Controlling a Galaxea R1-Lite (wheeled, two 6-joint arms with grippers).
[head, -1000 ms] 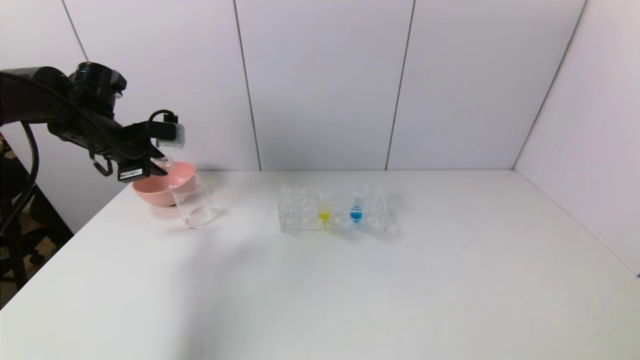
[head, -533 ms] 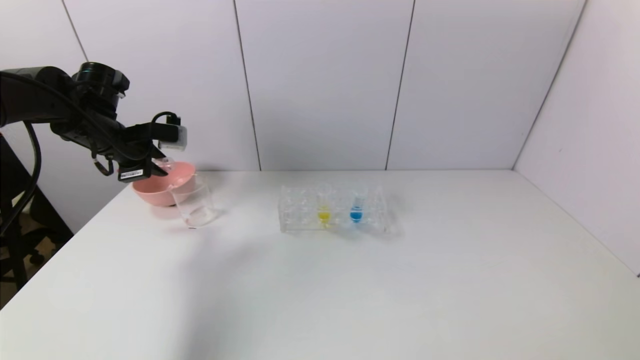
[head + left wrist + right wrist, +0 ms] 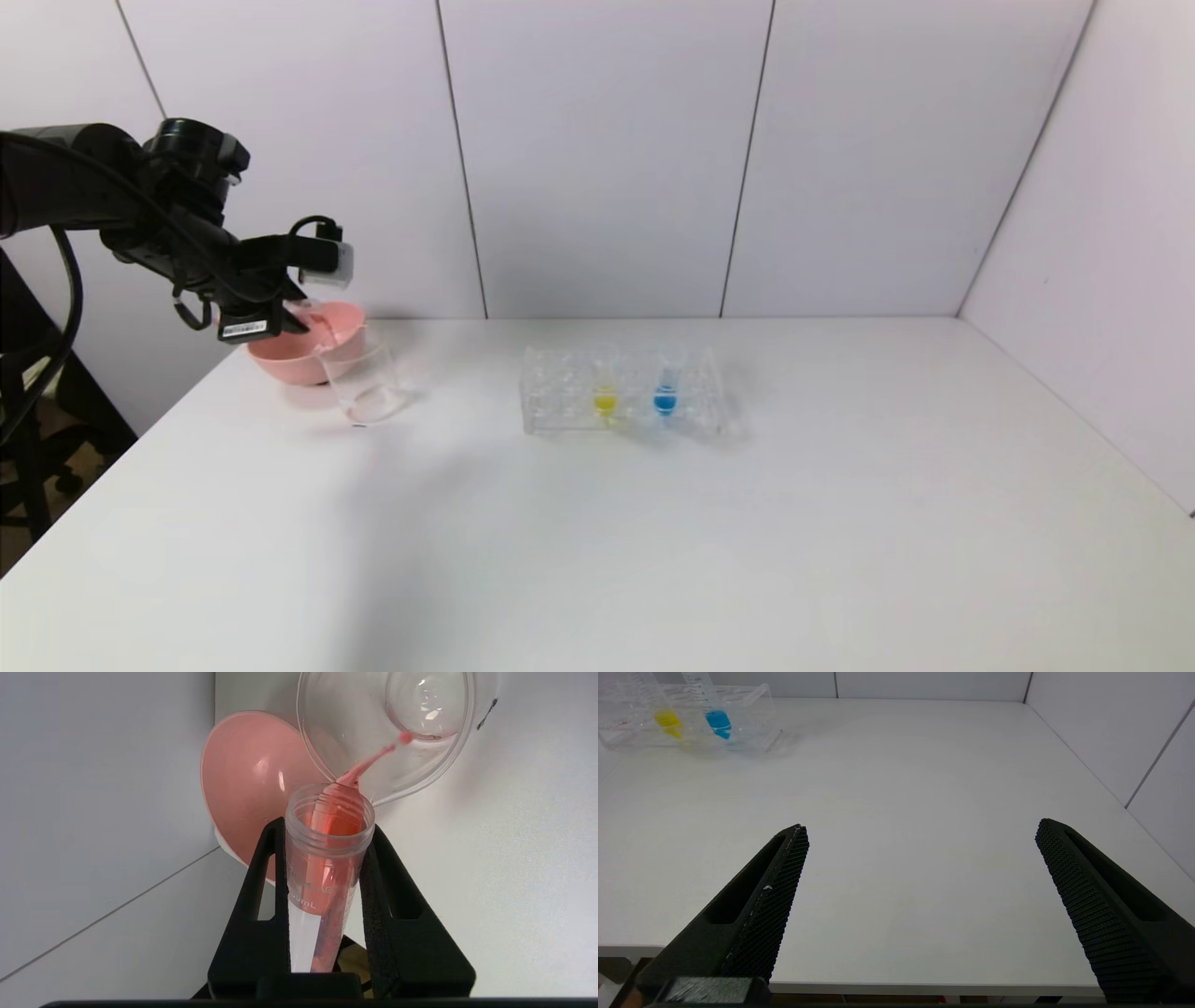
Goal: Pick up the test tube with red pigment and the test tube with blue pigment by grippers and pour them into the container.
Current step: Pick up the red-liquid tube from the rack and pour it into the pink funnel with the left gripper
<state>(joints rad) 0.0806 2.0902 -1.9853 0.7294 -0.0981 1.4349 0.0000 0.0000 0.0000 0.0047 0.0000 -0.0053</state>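
My left gripper (image 3: 295, 314) is shut on the test tube with red pigment (image 3: 327, 868) and holds it tipped, mouth down, over the container (image 3: 364, 385). In the left wrist view my left gripper (image 3: 327, 829) clamps the tube just below its threaded mouth. A thin red stream runs from the mouth into the clear beaker (image 3: 327, 728). The test tube with blue pigment (image 3: 666, 390) stands upright in the clear rack (image 3: 560, 415); it also shows in the right wrist view (image 3: 714, 711). My right gripper (image 3: 922, 827) is open and empty over the table's front edge.
A pink bowl (image 3: 289, 359) stands just behind and left of the beaker, also in the left wrist view (image 3: 247, 779). A yellow-tipped tube (image 3: 605, 394) stands in the rack beside the blue one. The white table (image 3: 653, 541) ends at walls behind and on the right.
My left gripper has tipped the red tube further. Red liquid now shows at the tube's mouth above the beaker. The rack and its tubes have not moved.
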